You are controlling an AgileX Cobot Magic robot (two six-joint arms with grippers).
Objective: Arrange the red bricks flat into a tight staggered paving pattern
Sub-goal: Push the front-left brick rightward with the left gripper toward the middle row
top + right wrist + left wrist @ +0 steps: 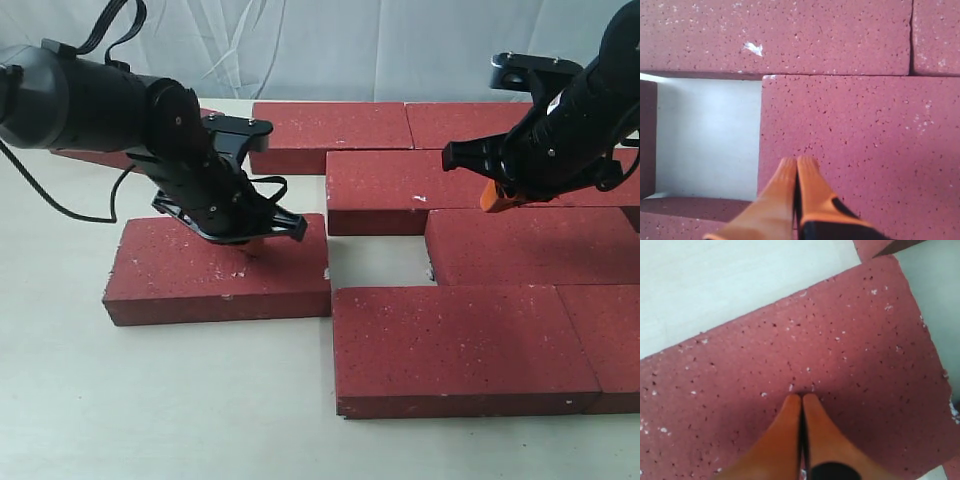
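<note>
The red bricks [460, 345] lie flat around a small gap [378, 262], with one loose brick [190, 270] just left of it. The left gripper [255, 240], fingers pressed together, touches the loose brick. The right gripper [492, 198], fingers together too, hangs right of the gap.

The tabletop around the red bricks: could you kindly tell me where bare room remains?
Widest: bare table on the camera side of the loose brick under the left gripper. Also a small gap walled by bricks. The right side is crowded with packed bricks and the right gripper.
</note>
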